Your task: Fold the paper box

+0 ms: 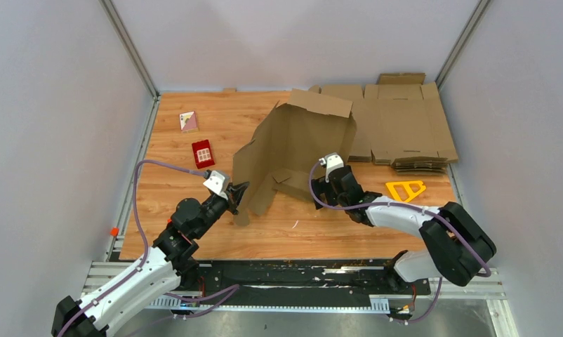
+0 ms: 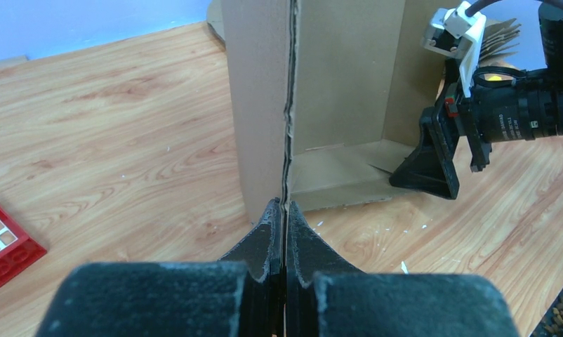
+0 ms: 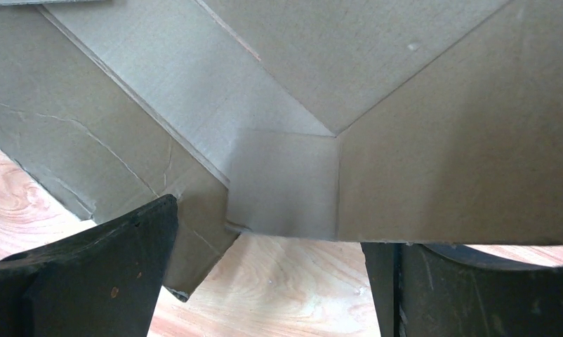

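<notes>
The paper box point(image 1: 293, 144) is a brown die-cut cardboard sheet, partly raised off the wooden table at mid-table, with panels and flaps standing up. My left gripper point(image 1: 238, 193) is shut on the near left edge of the box; in the left wrist view point(image 2: 285, 210) the thin cardboard edge point(image 2: 261, 105) runs up from between the closed fingers. My right gripper point(image 1: 321, 184) is open at the box's near right side. In the right wrist view the box point(image 3: 377, 105) fills the frame above the spread fingers point(image 3: 103, 267), with its lower edge just over them.
A pile of flat brown cardboard sheets point(image 1: 401, 126) lies at the back right. A small red box point(image 1: 203, 153) and a small card point(image 1: 188, 121) lie at the left. A yellow triangular frame point(image 1: 405, 189) lies just behind my right arm. Grey walls enclose the table.
</notes>
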You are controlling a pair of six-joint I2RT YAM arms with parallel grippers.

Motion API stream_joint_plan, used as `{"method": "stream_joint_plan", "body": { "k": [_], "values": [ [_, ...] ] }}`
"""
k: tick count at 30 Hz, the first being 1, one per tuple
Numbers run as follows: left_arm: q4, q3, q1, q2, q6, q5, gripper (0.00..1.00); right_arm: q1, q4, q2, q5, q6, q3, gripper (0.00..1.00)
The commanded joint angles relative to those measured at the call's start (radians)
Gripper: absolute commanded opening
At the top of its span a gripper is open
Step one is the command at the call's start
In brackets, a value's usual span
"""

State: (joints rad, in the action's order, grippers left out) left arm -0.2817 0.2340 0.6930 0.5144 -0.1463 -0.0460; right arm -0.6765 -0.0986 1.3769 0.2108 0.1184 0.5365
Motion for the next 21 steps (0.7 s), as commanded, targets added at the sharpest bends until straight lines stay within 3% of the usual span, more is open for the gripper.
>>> {"method": "stream_joint_plan", "body": {
  "k": [1,10,21],
  "values": [
    [-0.014,-0.008,0.002,0.005,0.009,0.016,0.0,-0.021,0.034,0.024,0.047,-0.02,0.05,0.99],
    [-0.034,-0.01,0.002,0.009,0.004,0.048,0.0,-0.031,0.03,0.035,0.054,-0.02,0.061,0.96],
    [-0.148,-0.033,0.002,0.008,-0.057,0.211,0.0,-0.03,-0.027,0.003,0.035,0.007,0.042,0.86]
  ]
}}
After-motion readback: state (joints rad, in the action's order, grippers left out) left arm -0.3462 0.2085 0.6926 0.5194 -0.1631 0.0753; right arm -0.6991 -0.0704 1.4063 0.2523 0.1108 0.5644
